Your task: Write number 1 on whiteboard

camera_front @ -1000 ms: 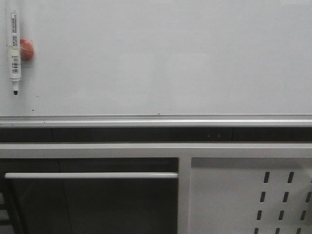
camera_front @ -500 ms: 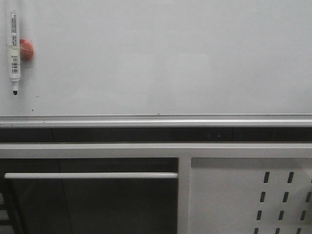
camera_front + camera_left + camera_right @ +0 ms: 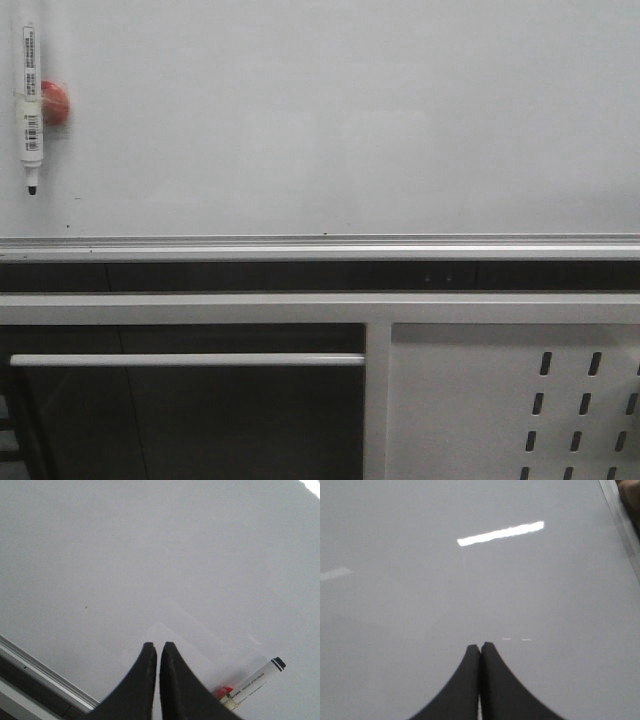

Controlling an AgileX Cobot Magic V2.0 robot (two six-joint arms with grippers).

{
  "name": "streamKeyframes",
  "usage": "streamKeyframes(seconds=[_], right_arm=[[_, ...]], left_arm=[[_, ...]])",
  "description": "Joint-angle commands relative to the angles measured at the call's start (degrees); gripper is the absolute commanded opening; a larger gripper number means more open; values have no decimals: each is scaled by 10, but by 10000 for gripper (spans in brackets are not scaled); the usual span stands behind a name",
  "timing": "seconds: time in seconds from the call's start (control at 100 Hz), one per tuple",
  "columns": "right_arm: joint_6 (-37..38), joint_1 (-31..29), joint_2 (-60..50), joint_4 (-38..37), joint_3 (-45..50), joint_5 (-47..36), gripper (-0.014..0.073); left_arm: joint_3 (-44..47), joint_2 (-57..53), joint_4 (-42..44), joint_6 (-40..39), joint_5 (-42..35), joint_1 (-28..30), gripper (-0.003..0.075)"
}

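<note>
While both arms face the board:
Left claw (image 3: 158, 647): fingers together, empty.
Right claw (image 3: 480, 647): fingers together, empty.
Whiteboard (image 3: 340, 120): unmarked; marker (image 3: 30, 105) clipped upright.

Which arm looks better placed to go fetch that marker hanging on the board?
Probably the left. The marker hangs at the whiteboard's left end, and it shows just beside the left pincer. The right pincer sees only bare board. Both pincers are shut and empty.
</note>
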Motion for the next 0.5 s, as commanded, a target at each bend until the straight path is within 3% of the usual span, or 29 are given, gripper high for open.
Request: streamKeyframes(seconds=[0.0, 0.17, 0.27, 0.41, 0.49], right_arm=[[48, -2, -11, -3, 16, -19, -71], [67, -2, -11, -3, 14, 63, -71], [114, -1, -11, -3, -14, 209, -71], [118, 0, -8, 7, -83, 392, -71], [117, 0, 3, 7, -119, 470, -71]], left_arm=[[12, -16, -1, -5, -38, -3, -18], [12, -16, 3, 0, -40, -3, -18], [7, -16, 31, 0, -38, -4, -18], [-21, -16, 43, 1, -34, -4, -18], [-50, -16, 126, 1, -27, -4, -18]])
